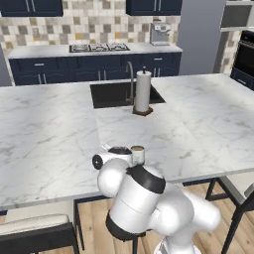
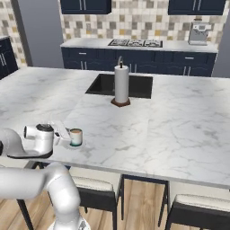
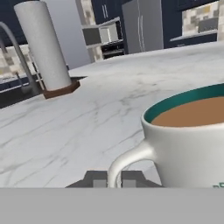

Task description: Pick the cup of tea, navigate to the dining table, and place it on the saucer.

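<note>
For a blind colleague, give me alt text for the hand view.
A white cup of brown tea stands close up on the marble table, its handle between the nearly shut jaws. A paper towel roll stands behind.

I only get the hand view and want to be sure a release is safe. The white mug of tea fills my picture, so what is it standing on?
Observer: In the right base view the white mug of brown tea stands upright on what looks like a small teal-edged saucer, which lies on the white marble dining table.
Operator: How near the edge is it?
Observer: It is close to the table's near edge, with a cushioned stool tucked below.
Operator: How does the hand sit?
Observer: The hand reaches in level from the mug's side, closed on the handle.
</note>
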